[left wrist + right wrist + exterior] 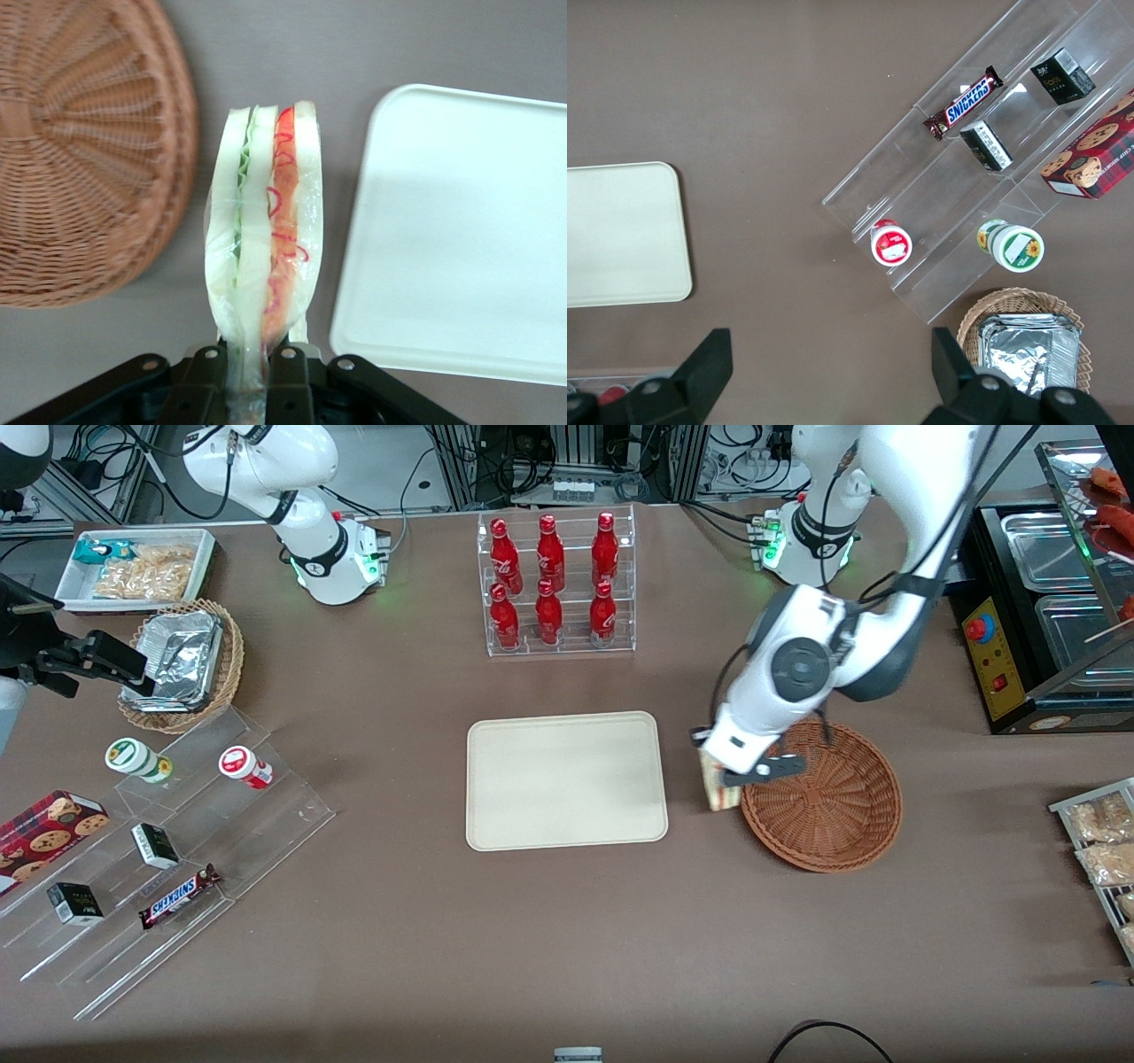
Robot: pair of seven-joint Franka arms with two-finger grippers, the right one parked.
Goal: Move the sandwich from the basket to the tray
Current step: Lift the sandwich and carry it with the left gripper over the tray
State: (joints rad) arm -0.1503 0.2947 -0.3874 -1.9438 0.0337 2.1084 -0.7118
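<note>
Nearest the front camera, a Snickers bar (180, 895) lies on the clear acrylic tiered stand (168, 868) toward the parked arm's end of the table, with a cookie box (44, 834), 2 small dark boxes and 2 capped cups on the same steps. At mid-table the tray (567, 780) lies flat and bare. Just beside it, toward the working arm's end, the gripper (733, 772) hangs between the tray and the basket (824, 797), its fingers (288, 372) pinched on the upper end of the sandwich (266, 230). The wedge is held upright in its clear wrap, off the table, clear of the basket rim and not yet over the tray; the basket now holds nothing.

Risk, as judged: the grip takes only 1 narrow end of a soft, film-wrapped wedge, so the film may slip or the bread may sag and tilt during the sideways carry. A release made too early would drop it on the table beside the tray's raised rim, or on the rim itself, where it could tip over.

Surface: a brown matte tabletop (567, 957). Farther from the camera stands a clear rack of 6 red bottles (554, 584); a foil-lined wicker basket (182, 662) and a white bin of snack bags (137, 567) sit toward the parked arm's end, and a steel warming cabinet (1045, 602) toward the working arm's end.
</note>
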